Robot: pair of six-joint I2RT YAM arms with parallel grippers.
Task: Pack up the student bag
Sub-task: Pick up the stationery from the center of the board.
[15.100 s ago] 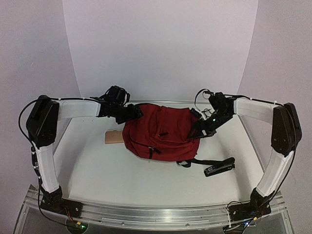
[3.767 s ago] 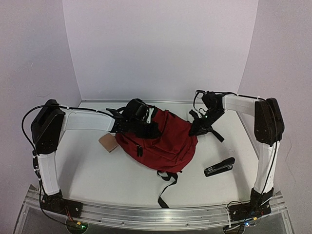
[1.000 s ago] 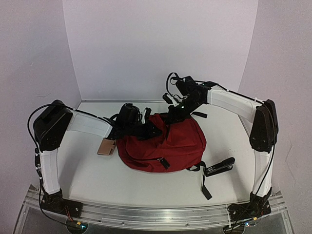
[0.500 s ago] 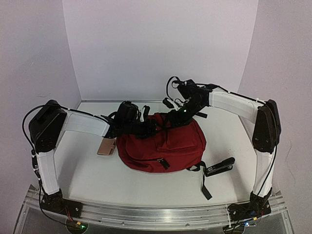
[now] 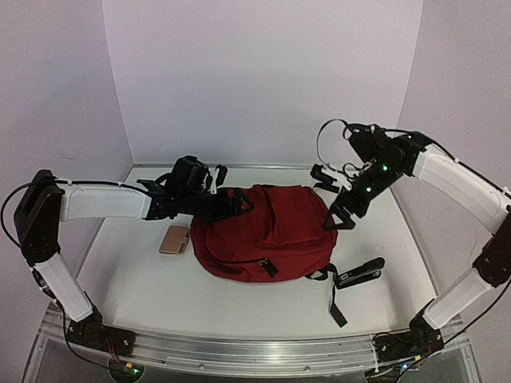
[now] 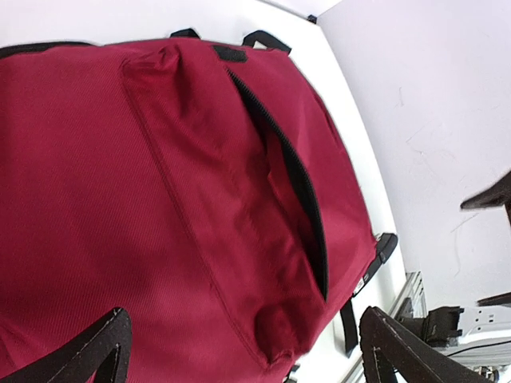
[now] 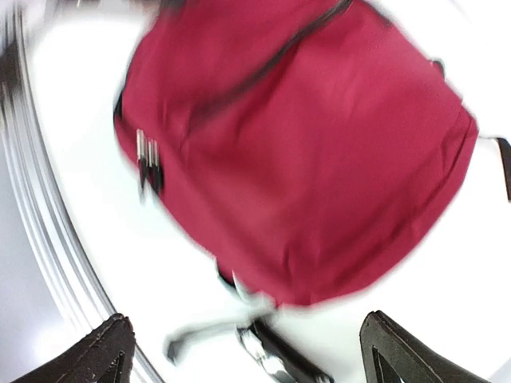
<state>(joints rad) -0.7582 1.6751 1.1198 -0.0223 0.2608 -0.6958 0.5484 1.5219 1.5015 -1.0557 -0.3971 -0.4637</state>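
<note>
**A:** White tabletop, pale lilac walls around it. Where's the student bag?

**B:** The student bag lies flat, under and ahead of the left gripper. That gripper's fingers are spread wide with nothing gripped. In its wrist camera, red fabric fills the gap between them, and a front zip pocket gapes open beyond the fingertips. I can't tell whether the fingers touch the cloth.

**A:** And the right gripper?

**B:** The right gripper hangs over the bag's right edge, also wide and empty. Its wrist view is blurred, but the bag sits ahead of the fingers, with the zipper pulls off to the left.

**A:** Anything else?

**B:** A black stapler lies on the table back from the right gripper, toward the arm bases, beside a black strap. A flat tan case lies just beside the bag, near the left gripper.
</note>
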